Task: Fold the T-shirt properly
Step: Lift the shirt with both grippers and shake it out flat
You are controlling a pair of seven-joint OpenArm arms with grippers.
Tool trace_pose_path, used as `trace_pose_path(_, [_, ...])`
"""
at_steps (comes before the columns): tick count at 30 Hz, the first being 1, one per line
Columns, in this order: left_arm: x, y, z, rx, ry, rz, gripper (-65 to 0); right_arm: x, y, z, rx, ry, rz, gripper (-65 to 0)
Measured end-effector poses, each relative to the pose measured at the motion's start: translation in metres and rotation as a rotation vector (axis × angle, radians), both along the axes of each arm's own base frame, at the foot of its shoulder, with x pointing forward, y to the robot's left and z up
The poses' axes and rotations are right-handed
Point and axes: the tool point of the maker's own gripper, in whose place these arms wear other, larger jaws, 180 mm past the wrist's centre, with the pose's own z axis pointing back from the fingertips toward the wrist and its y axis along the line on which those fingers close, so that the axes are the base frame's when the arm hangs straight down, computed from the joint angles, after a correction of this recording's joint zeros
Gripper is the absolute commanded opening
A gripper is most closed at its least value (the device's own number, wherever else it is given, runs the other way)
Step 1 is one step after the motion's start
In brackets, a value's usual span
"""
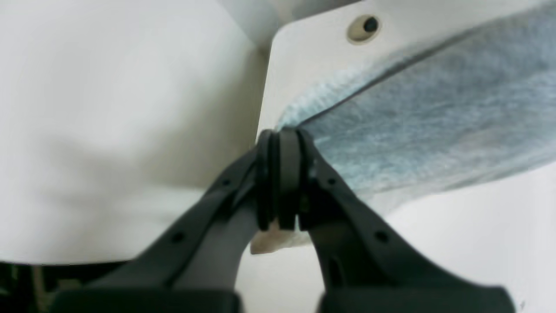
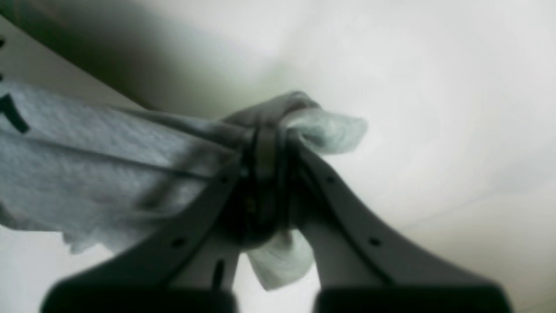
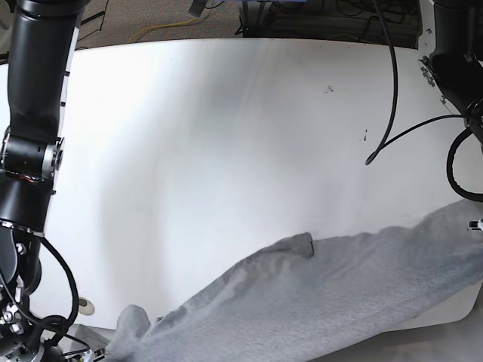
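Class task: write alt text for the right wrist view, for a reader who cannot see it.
The right end effector, dark and blurred, is shut on a bunched edge of the light heather-grey cotton T-shirt, which stretches away left above a pale white table.

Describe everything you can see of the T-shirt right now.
The T-shirt is light heather-grey, soft knit cotton by its look. In the base view it stretches as a rumpled band across the near edge of the white table, rising toward the right. The left gripper is shut on a thin edge; the right gripper is shut on a bunched wad. A bit of black print shows in the right wrist view.
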Motion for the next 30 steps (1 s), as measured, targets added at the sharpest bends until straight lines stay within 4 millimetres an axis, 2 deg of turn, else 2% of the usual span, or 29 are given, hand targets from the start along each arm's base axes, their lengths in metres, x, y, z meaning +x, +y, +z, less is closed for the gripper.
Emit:
trace_pose_path(2, [0.000, -0.003, -0.004, 0.025, 0.024, -0.026, -64.7, -0.005, -0.002, -0.004, -0.018, 0.004, -0.004, -65.0])
trace_pose_path(5, [-0.004, -0.007, -0.021, 0.044, 0.082, -0.056, -64.7, -0.013, -0.007, -0.025, -0.005, 0.023, -0.005, -65.0])
trace_pose_path(9, [-0.018, -0.013, -0.046, 0.086, 0.164, -0.089, -64.7, -0.031, -0.019, -0.078, 0.024, 0.095, -0.014, -65.0])
trace_pose_path(10, [-0.022, -0.015, -0.056, 0.092, 0.193, -0.104, -64.7, -0.037, -0.025, -0.099, 0.034, 0.136, -0.031, -65.0])
trace_pose_path(13, [-0.030, -0.025, -0.084, 0.081, 0.260, -0.137, -64.7, -0.056, -0.040, -0.137, 0.040, 0.200, -0.080, -65.0])
trace_pose_path(15, [-0.040, -0.031, -0.106, 0.072, 0.318, -0.167, -64.7, -0.072, -0.047, -0.159, 0.057, 0.227, -0.103, -65.0])
trace_pose_path(17, [-0.054, -0.032, -0.128, 0.073, 0.382, -0.180, -64.7, -0.093, -0.051, -0.191, 0.086, 0.269, -0.123, -65.0])
trace_pose_path(19, [-0.065, -0.033, -0.143, 0.071, 0.413, -0.195, -64.7, -0.112, -0.053, -0.216, 0.125, 0.311, -0.150, -65.0])
trace_pose_path(23, [-0.099, -0.037, -0.183, 0.061, 0.525, -0.231, -64.7, -0.163, -0.061, -0.286, 0.170, 0.461, -0.209, -65.0])
trace_pose_path(28, [-0.127, -0.046, -0.212, 0.032, 0.580, -0.287, -64.7, -0.209, -0.076, -0.329, 0.208, 0.557, -0.269, -65.0])
trace_pose_path(30, [-0.137, -0.049, -0.220, 0.025, 0.596, -0.308, -64.7, -0.224, -0.076, -0.341, 0.206, 0.590, -0.266, -65.0])
